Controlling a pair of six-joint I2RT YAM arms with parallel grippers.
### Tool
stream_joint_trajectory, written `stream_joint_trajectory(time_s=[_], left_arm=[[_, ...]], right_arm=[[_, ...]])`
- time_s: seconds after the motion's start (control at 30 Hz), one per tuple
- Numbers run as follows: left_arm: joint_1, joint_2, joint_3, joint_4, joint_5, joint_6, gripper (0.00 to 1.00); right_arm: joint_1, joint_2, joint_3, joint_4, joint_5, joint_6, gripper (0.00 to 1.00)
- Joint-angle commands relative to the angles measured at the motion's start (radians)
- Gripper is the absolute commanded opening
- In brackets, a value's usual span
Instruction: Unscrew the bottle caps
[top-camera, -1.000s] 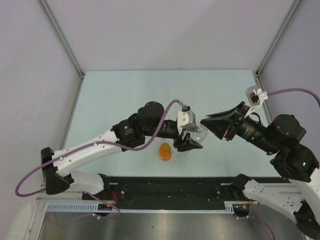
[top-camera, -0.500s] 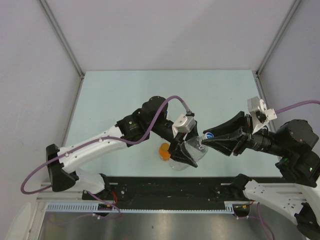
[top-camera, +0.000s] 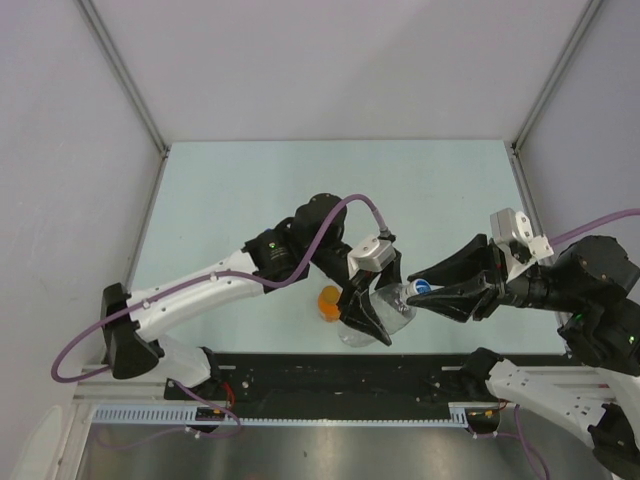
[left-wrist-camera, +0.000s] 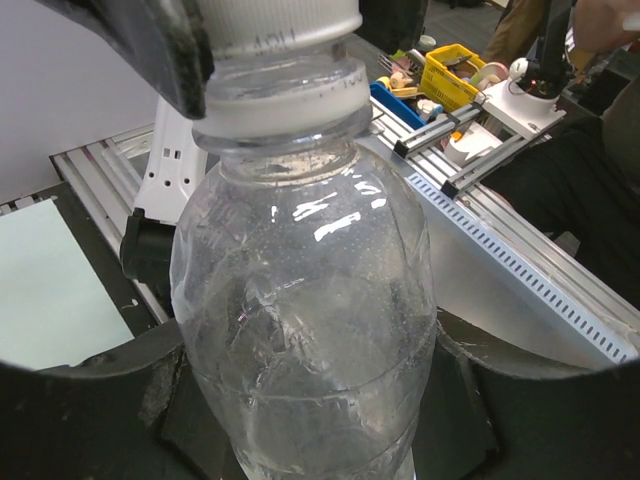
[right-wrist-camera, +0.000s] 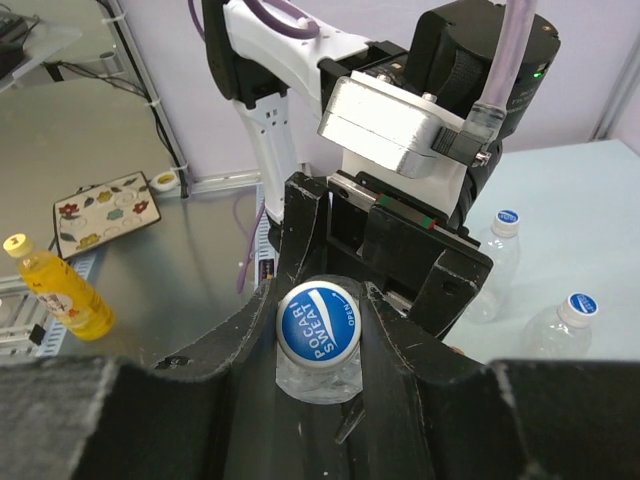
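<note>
Blue cap clenched in right tool; left tool grasping clear bottle, arms facing.

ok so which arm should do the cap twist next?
Right. The right gripper is shut on the blue cap, facing it end-on; the left gripper clamps the clear bottle by its body, so it should just brace.

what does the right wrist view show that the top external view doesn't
Only the right wrist view: the POCARI SWEAT print on the blue cap, and two more capped bottles standing on the table behind. Only the top external view: the orange bottle beside the left gripper. Both: the left gripper shut on the clear bottle, and the right gripper shut on its cap.
</note>
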Motion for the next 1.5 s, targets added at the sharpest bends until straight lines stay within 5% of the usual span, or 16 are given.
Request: stream_joint_trajectory(time_s=[0.0,0.27,0.37,0.87,1.27,1.47], left_arm=[[0.002,-0.003,0.011,-0.004,0.126,0.012,0.0],[0.002,-0.018,0.017,-0.012,0.057,0.013,0.0],[0.004,-0.021,0.023,-0.032,0.046,0.021,0.0],[0.002,-0.038,0.032,-0.037,-0.024,0.029,0.0],[0.002,-0.078,0.014,-0.07,-0.455,0.096,0.0],[0.002,-0.109,-0.008,-0.06,-0.669,0.114,0.0]], right_arm=[[-0.006,-0.017,0.094,0.037,-0.026,-0.067,0.0],[-0.008,0.023,0.096,-0.012,0.003,-0.059,0.02],[-0.008,0.033,0.096,-0.019,0.003,-0.055,0.21],[-0.008,0.062,0.096,-0.047,0.056,-0.03,0.7],[-0.008,0.089,0.082,-0.016,0.622,0.174,0.74],[-0.008,0.072,0.068,-0.021,0.782,0.28,0.74]])
